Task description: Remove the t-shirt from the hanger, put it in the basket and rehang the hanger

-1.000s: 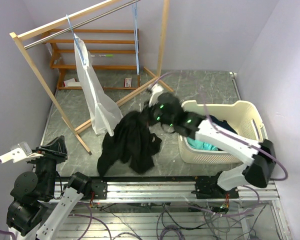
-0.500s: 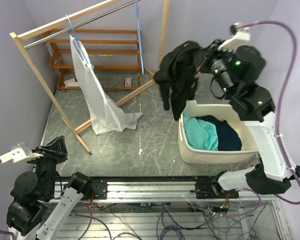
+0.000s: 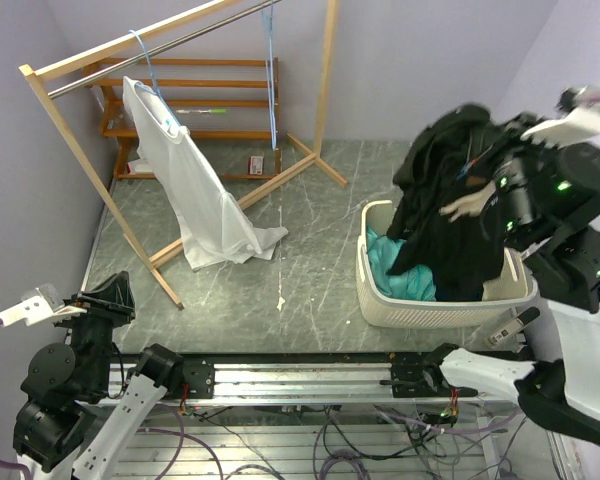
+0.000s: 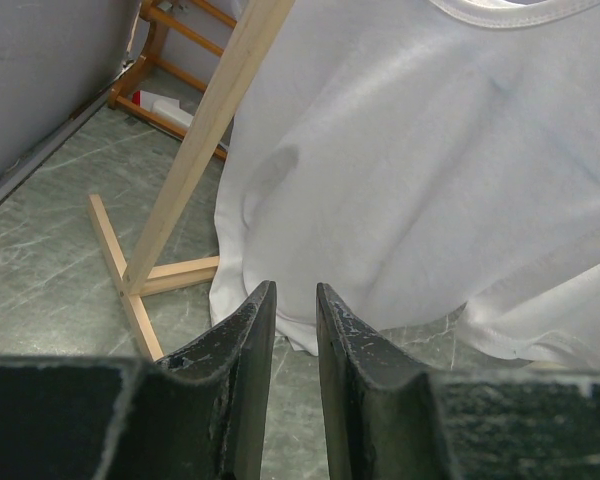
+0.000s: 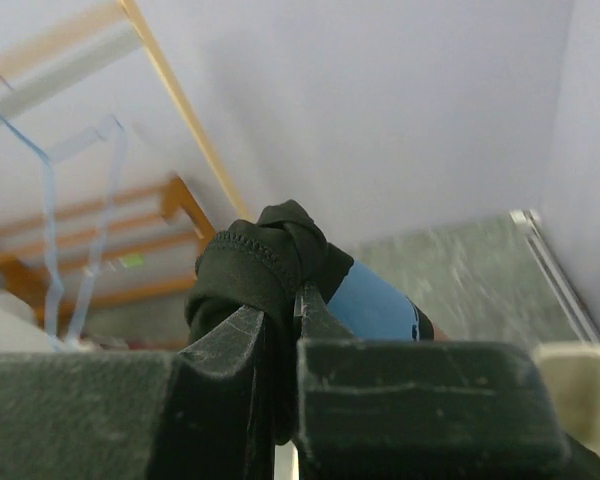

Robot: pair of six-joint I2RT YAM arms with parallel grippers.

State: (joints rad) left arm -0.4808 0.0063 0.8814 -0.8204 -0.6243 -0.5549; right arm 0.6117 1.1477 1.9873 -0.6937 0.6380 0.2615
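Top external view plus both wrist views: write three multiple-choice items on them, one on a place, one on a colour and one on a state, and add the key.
1. Where does the black garment hang?
A. Over the laundry basket
B. On a chair
C. Folded on a shelf

2. What colour is the hanging t-shirt?
A. Red
B. White
C. Green

3. What state is the right gripper in?
A. Open and empty
B. Out of view
C. Shut on the black garment

Key:
1 A: the top view shows it dangling from the raised right arm, above the basket.
2 B: it is plain white in the top and left wrist views.
3 C: the right wrist view shows dark cloth pinched between the fingers.
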